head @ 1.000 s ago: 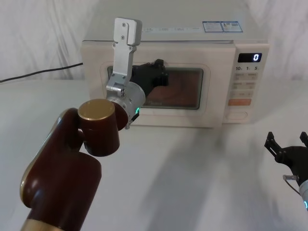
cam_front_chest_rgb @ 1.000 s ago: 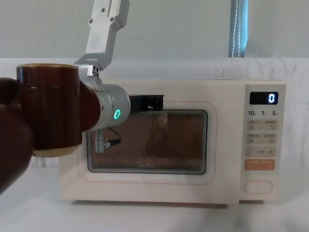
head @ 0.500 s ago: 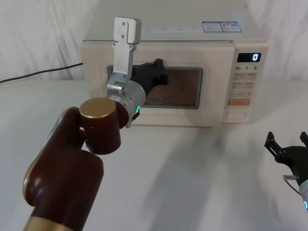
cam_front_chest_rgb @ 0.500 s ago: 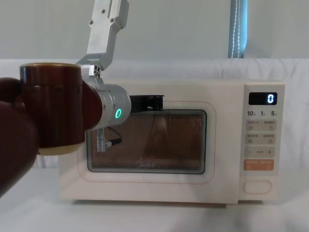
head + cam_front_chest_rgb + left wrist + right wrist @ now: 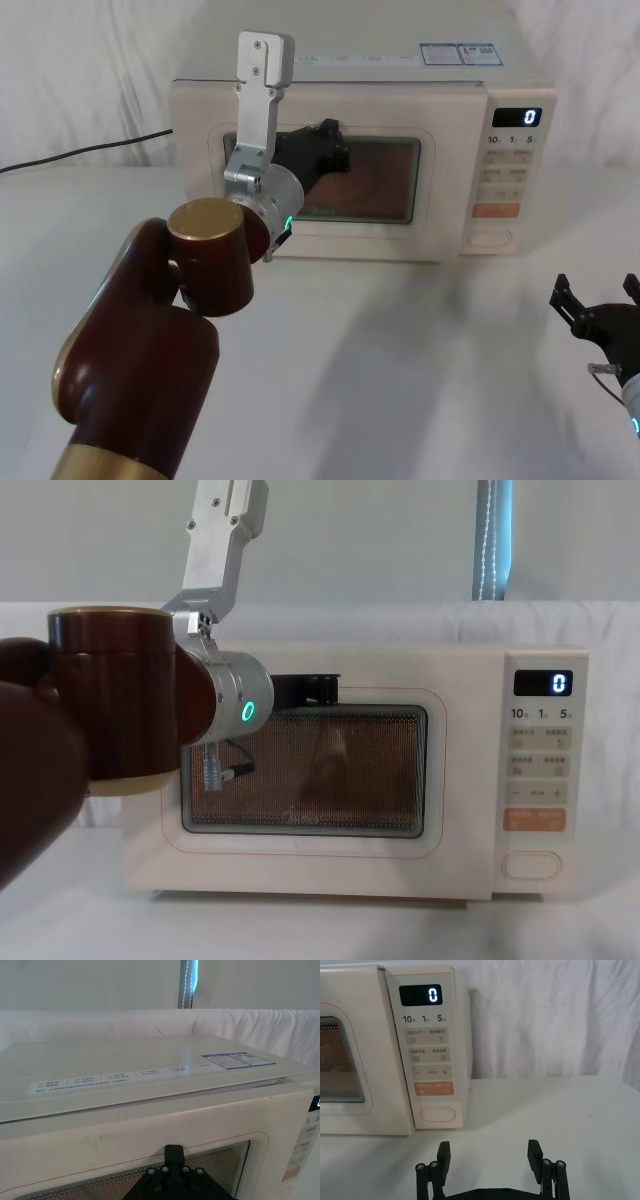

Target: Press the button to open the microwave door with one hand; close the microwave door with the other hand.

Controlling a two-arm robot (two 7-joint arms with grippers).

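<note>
Pressing against the upper middle of the microwave door [image 5: 330, 175], the left gripper [image 5: 322, 150] meets the slightly open cream panel; whether its fingers are spread, I cannot tell. The button [image 5: 438, 1114] sits lower right, well ahead of the right gripper [image 5: 490, 1152], whose fingers [image 5: 535, 1150] gape apart, empty.

The door [image 5: 330, 180] is slightly ajar, just proud of the microwave front, a cream panel with a dark rounded window inside a thin pinkish outline. The button [image 5: 438, 1114], a wide cream unmarked pill, sits at the bottom of the control panel to the door's right, under the orange key.
</note>
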